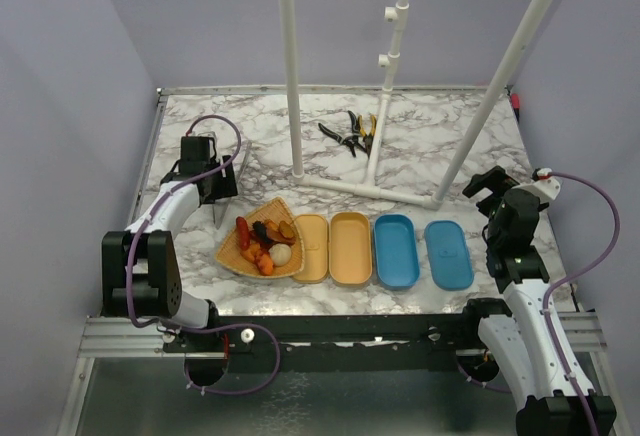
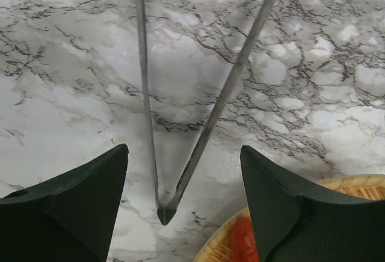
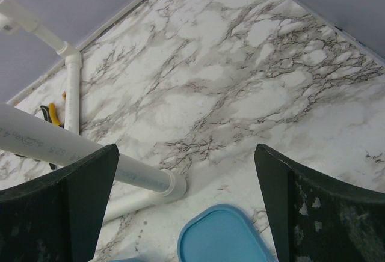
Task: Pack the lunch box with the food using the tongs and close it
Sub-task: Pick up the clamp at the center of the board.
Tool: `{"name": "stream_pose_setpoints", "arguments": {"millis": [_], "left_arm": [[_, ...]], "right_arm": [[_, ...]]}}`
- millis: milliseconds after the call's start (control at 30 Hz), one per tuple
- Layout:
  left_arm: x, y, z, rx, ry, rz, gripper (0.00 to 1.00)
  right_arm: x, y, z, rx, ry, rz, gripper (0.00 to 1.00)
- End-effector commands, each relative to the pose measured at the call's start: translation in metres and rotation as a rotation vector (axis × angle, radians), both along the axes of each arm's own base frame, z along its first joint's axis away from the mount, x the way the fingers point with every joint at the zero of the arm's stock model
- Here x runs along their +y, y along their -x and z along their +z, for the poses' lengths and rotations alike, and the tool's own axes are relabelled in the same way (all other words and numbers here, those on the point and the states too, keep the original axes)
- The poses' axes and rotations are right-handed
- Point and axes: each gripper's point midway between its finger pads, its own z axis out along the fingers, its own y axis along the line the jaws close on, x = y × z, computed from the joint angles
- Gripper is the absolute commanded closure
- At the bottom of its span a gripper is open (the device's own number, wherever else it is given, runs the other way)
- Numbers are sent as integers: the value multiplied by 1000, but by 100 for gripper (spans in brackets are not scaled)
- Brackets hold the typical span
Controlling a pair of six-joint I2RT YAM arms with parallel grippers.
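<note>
While the left gripper [image 2: 183, 148] hangs over the marble table [image 1: 440, 156] at about 9 o'clock of the workspace, I see its fingers [image 2: 72, 208] spread wide. The tongs [image 2: 224, 97] sit in that gap: the joined tip of the grey V lies between the two fingers, touching neither, and both thin arms fan away toward 12 o'clock in the left wrist view. Nothing is pinched there.

From overhead, the food [image 1: 265, 244] is heaped on a woven plate [image 1: 232, 254] just at 4 o'clock of that gripper. It is a mix of red, orange and dark pieces, with the beige ball [image 1: 281, 253] on the plate's 4 o'clock side. The plate's rim and one red piece also show at 5 o'clock in the left wrist view.

Running toward 3 o'clock from the plate is a row of four oval lunch box shells: two tan shells [image 1: 350, 247], then two blue shells [image 1: 396, 251], all lying open side by side.

My right gripper [image 3: 186, 148] hovers at 3 o'clock, beyond the last blue shell, with its jaws fully apart and empty. Pliers [image 1: 355, 134] lie at 12 o'clock beside the white pipe frame [image 1: 291, 76].
</note>
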Motion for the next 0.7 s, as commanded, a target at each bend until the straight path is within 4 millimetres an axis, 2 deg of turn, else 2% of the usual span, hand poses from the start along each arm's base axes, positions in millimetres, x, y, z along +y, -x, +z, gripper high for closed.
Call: {"name": "stream_pose_setpoints", "arguments": {"millis": [0, 233, 433, 667], "left_arm": [[15, -4, -7, 21, 16, 62, 23], [3, -5, -22, 69, 75, 18, 23], [4, -9, -21, 66, 70, 19, 23], [10, -12, -34, 107, 35, 27, 23]], "right_arm": [[2, -1, 15, -43, 13, 20, 0], [3, -2, 15, -44, 13, 26, 0], [3, -3, 14, -40, 12, 30, 0], [5, -5, 12, -36, 5, 38, 0]]}}
